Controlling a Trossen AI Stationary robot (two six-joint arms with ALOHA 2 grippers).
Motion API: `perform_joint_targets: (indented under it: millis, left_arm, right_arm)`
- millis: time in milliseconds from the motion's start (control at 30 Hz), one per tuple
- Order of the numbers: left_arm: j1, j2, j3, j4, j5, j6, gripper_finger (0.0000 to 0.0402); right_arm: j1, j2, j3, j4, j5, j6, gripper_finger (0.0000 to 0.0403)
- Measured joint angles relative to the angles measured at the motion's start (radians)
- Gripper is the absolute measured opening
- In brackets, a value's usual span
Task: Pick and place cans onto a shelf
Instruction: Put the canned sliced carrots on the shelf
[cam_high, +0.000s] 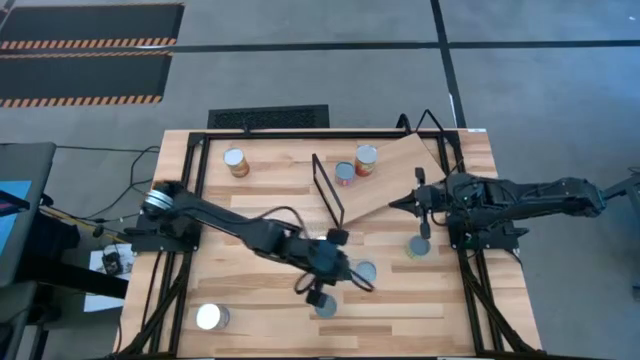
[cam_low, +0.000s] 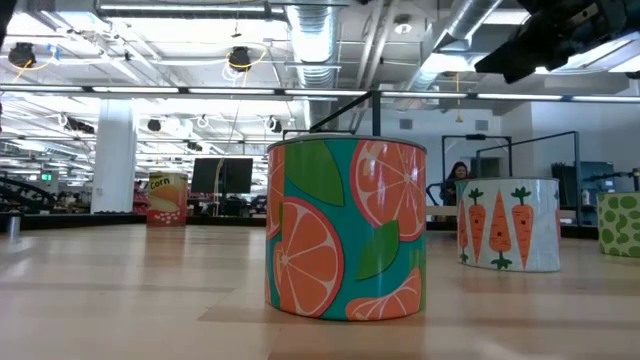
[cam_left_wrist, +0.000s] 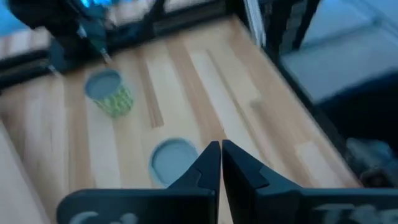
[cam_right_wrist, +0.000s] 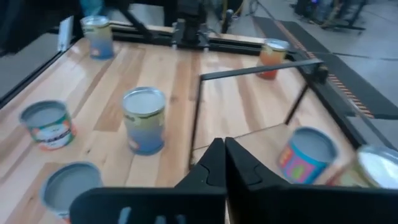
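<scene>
The shelf (cam_high: 410, 165) is a tilted light-wood board with a black wire frame (cam_high: 326, 190) at its left end. Two cans (cam_high: 345, 173) (cam_high: 366, 160) stand close by the frame; I cannot tell whether they are on the board. Other cans stand upright on the tabletop: a green one (cam_high: 418, 245), a grey-topped one (cam_high: 365, 272), one near the front (cam_high: 325, 305), a white-topped one (cam_high: 210, 317) and an orange one (cam_high: 235, 160). My left gripper (cam_high: 342, 273) (cam_left_wrist: 221, 149) is shut and empty beside the grey-topped can (cam_left_wrist: 174, 162). My right gripper (cam_high: 394, 204) (cam_right_wrist: 222, 146) is shut and empty over the shelf's near edge.
A black frame (cam_high: 190, 200) runs round the table's edges. In the low view an orange-slice can (cam_low: 345, 230) stands nearest, with a carrot can (cam_low: 510, 225), a green-dotted can (cam_low: 620, 225) and a corn can (cam_low: 167, 198) behind. A person (cam_low: 458, 175) sits far off in the room.
</scene>
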Motion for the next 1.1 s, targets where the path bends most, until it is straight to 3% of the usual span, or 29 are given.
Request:
perform_joint_targets:
  millis: [133,333,600,867,1100]
  left_arm:
    - [-0.003,-0.144,-0.266,0.234,-0.017,-0.041,0.0006]
    - [0.004,-0.343,-0.648,0.613,-0.028,-0.109,0.0000]
    - [0.059,-0.510,-1.033,0.984,-0.098,-0.132,0.0000]
    - [0.158,-0.553,-1.220,1.179,-0.057,-0.158,0.0000]
    - [0.197,-0.550,-1.241,1.208,-0.016,-0.134,0.0000]
  right_arm:
    - [0.076,0.072,0.000,0.079,0.012,0.015,0.0011]
    - [0.242,0.221,0.040,0.116,0.119,0.056,0.0004]
    - [0.462,0.458,0.133,0.101,0.216,0.266,0.0021]
    - [0.570,0.727,0.290,-0.045,0.233,0.510,0.0057]
    - [0.583,0.927,0.462,-0.233,0.237,0.572,0.0116]
